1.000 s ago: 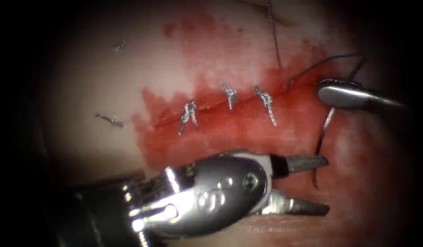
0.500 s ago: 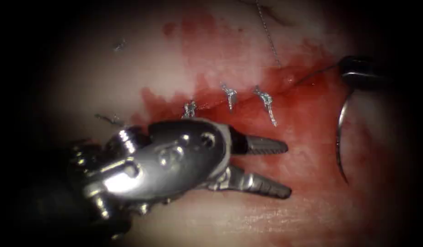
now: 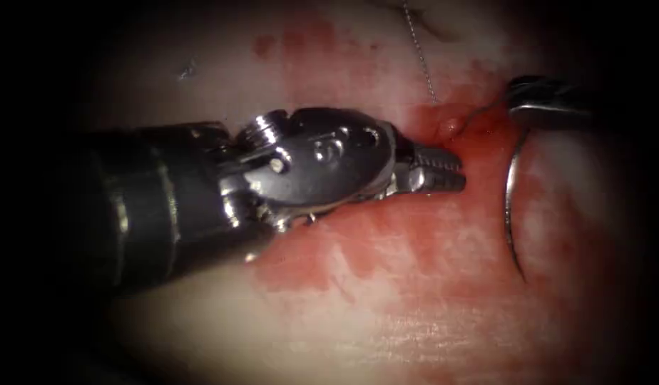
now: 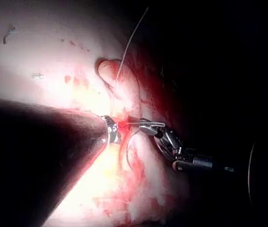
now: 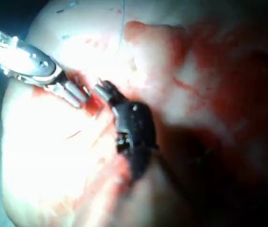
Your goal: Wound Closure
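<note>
1 needle (image 3: 511, 207) is gripped at its thread end by the right tool (image 3: 529, 107), clear of the tissue (image 3: 386, 314); the left tool (image 3: 443, 170) is nearly closed, empty.

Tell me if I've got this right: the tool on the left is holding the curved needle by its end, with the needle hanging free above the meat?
Not quite. The right arm's end effector holds the needle near its thread end, as the endoscope view shows. The needle does hang free over the tissue, right of the cut. The left arm's end effector holds no needle.
</note>
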Action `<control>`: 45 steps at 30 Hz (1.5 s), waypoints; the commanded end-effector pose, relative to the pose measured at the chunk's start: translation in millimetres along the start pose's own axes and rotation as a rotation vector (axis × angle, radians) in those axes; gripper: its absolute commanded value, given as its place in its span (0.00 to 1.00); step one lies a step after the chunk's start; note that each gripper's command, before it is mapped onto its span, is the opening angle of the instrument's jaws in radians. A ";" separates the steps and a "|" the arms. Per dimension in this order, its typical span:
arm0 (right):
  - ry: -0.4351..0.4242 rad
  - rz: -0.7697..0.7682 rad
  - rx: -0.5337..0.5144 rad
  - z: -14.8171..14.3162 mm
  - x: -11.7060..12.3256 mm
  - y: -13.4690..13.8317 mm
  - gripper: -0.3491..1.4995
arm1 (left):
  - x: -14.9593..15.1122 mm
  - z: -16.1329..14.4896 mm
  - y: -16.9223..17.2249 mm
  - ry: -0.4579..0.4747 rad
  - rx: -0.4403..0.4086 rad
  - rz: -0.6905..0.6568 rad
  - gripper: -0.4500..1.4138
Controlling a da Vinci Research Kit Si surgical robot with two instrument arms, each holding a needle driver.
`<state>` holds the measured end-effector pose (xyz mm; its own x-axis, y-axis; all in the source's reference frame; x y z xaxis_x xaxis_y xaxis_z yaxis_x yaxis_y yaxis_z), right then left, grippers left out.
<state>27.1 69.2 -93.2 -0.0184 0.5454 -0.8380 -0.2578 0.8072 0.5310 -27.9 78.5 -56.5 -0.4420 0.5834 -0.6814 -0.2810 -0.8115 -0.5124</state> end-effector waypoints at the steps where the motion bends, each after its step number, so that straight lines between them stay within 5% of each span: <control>1: 0.003 -0.006 0.001 0.8 -0.4 0.2 0.00 | 0.5 0.9 -0.7 0.001 0.002 0.002 0.07; 6: 0.010 -0.013 0.007 0.8 -0.4 -0.4 0.00 | 0.4 1.8 -3.0 -0.034 0.029 0.002 0.05; 13: 0.016 -0.030 -0.002 1.1 -0.3 -0.6 0.00 | -2.6 3.5 -5.3 -0.199 0.082 0.043 0.05; 27: 0.020 -0.042 0.006 2.2 -0.3 -1.5 0.00 | -1.8 4.0 -7.6 -0.237 0.147 0.043 0.05; 36: 0.020 -0.068 0.015 2.1 -0.1 -1.2 0.00 | -1.8 4.8 -6.6 -0.442 -0.001 0.055 0.05; 45: 0.054 -0.204 0.004 2.7 1.7 2.0 0.00 | -1.4 5.2 -6.0 -0.423 -0.103 -0.014 0.25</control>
<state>28.4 72.0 -94.0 -0.0123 0.3476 -0.9376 -0.2605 0.9042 0.3386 -29.4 81.7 -50.0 -0.7561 0.5115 -0.4082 -0.2105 -0.7807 -0.5883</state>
